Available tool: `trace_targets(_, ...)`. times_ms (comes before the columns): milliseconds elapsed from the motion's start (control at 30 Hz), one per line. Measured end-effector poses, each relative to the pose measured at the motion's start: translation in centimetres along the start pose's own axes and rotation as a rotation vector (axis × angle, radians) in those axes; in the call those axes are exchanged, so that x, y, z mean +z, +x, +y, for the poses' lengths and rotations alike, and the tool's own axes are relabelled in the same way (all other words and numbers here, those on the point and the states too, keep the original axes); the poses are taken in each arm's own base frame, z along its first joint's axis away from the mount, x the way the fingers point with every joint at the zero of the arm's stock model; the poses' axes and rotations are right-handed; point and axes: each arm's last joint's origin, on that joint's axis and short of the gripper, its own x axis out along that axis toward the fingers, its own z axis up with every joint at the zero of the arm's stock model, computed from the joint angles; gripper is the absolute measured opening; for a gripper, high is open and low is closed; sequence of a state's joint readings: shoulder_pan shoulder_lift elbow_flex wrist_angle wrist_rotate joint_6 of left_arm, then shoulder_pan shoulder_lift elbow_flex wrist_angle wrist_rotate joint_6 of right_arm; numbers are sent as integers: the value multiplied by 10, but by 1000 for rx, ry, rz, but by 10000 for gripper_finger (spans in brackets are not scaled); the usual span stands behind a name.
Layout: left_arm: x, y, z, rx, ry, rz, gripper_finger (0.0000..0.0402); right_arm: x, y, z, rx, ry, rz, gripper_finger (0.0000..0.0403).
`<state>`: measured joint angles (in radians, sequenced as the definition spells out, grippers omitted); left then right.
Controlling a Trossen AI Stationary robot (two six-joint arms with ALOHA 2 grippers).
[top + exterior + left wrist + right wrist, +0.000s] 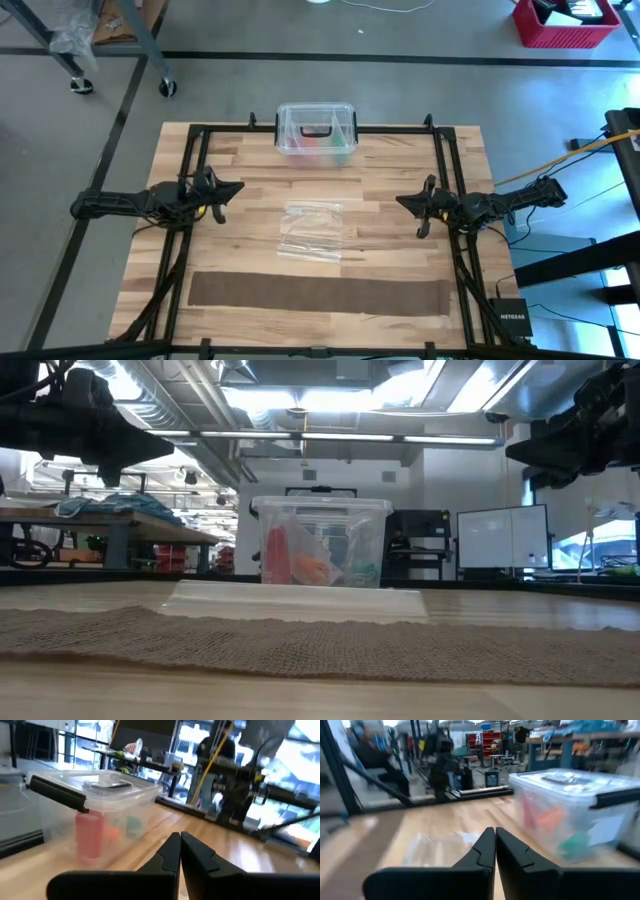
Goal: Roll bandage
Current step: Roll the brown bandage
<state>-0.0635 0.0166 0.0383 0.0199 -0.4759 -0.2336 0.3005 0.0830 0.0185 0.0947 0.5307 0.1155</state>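
Observation:
The bandage [320, 293] is a long dark brown strip lying flat and unrolled along the table's near edge; it also fills the foreground of the low view [320, 645]. My left gripper [240, 187] is shut and empty above the table's left side [180, 851]. My right gripper [400, 200] is shut and empty above the right side [495, 845]. Both are well above and far behind the bandage.
A clear plastic bag [312, 232] lies flat at mid-table between the grippers. A clear plastic box with a black handle [316, 130] stands at the far edge, with coloured items inside. A person sits beyond the table in the right wrist view [370, 755].

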Motion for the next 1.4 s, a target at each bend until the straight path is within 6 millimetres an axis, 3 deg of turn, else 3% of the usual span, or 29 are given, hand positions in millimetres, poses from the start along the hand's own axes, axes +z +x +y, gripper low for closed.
trace_targets(67, 0, 0, 0, -1, -15, -4, 4, 2, 0, 0, 3, 98, -20, 17)
trace_targets(367, 24, -1, -8, -141, 63, -223, 4, 9, 0, 0, -12, 134, -88, 17)
trace_targets(533, 42, 5, -16, -161, 123, -250, 4, 30, -2, 3, 41, 145, -183, 17)
trace_targets(667, 74, 16, -30, -151, 215, -322, 4, 58, -1, 8, 70, 122, -155, 17)
trace_targets(800, 98, 35, -48, -162, 251, -280, 4, 98, 5, 16, 58, 62, -33, 17)
trace_targets(933, 100, 55, -63, -174, 326, -197, 4, 137, 20, 30, 41, 25, 95, 17)
trace_targets(1067, 100, 68, -74, -190, 350, -151, 4, 160, 44, 54, 79, -7, 257, 17)
trace_targets(1233, 104, 72, -82, -214, 377, -124, 4, 165, 74, 94, 72, -78, 596, 17)
trace_targets(1400, 109, 68, -87, -239, 413, -121, 4, 155, 86, 138, 51, -46, 931, 17)
